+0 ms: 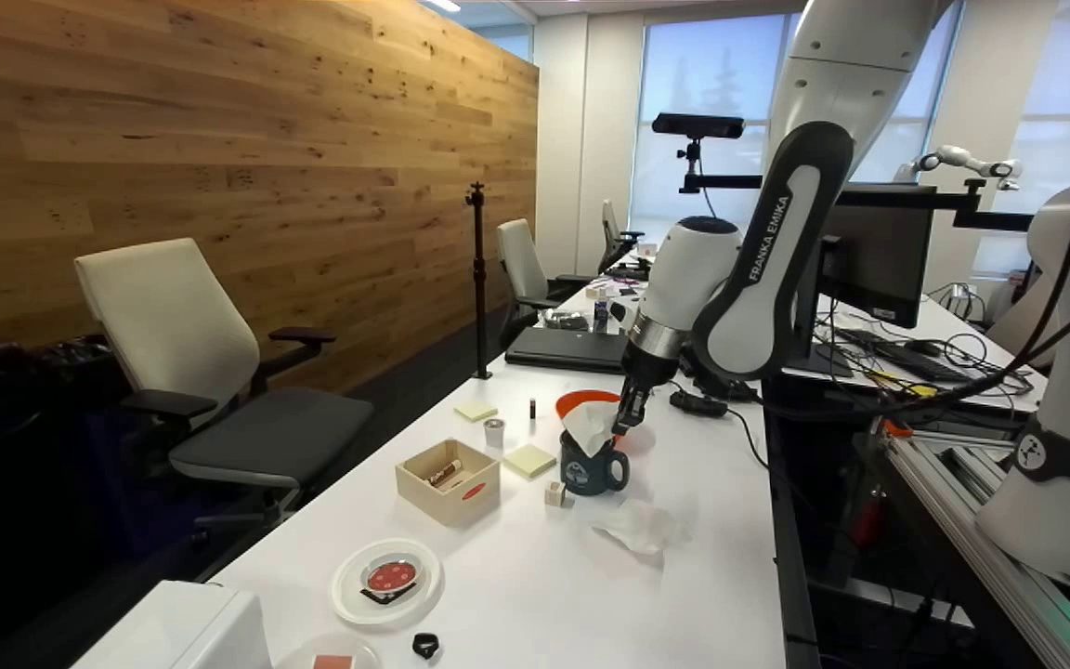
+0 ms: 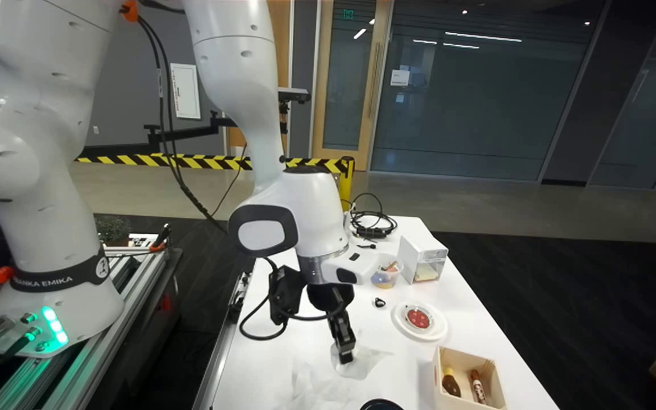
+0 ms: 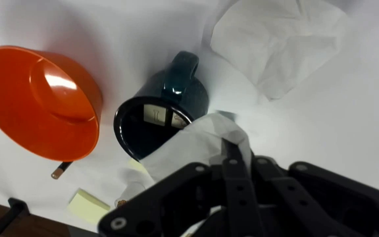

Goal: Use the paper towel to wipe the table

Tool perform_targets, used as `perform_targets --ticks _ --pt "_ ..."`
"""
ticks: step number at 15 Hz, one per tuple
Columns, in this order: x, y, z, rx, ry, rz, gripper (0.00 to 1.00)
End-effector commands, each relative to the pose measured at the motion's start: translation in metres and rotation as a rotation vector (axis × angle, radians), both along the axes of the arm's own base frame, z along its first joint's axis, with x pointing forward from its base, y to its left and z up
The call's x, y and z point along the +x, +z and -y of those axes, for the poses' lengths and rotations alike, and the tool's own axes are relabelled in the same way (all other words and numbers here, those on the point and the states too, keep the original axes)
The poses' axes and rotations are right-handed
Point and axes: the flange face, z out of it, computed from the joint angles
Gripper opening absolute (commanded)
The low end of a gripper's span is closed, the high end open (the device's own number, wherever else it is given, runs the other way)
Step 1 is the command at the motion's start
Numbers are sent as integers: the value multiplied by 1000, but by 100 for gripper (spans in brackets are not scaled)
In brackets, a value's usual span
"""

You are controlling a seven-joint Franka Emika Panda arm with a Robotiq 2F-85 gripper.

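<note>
My gripper (image 1: 625,426) is shut on a crumpled white paper towel (image 1: 589,426), which hangs off to one side of the fingertips. In the wrist view the held paper towel (image 3: 189,146) partly covers the dark mug (image 3: 189,90) behind it. The gripper (image 2: 346,356) and the held sheet (image 2: 360,364) are above the white table (image 2: 265,359); the exact height is hard to tell. A second crumpled white sheet (image 1: 642,527) lies on the table (image 1: 535,604) near the mug. It also shows in the wrist view (image 3: 280,42).
An orange bowl (image 3: 38,105) stands beside the mug. A tan box (image 1: 450,497), a small block (image 1: 554,493), yellow note pads (image 1: 529,461) and a small white cup (image 1: 494,432) stand close by. A white plate (image 1: 341,590) with a red item is farther along. A black laptop (image 1: 567,348) lies behind.
</note>
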Motion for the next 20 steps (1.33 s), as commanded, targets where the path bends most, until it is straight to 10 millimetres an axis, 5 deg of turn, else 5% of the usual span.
perform_targets --ticks 1,11,20 --pt "4 0 13 46 -111 -35 0" --pt "8 -6 29 122 -307 -134 0" --pt "7 -9 29 113 -292 -125 2"
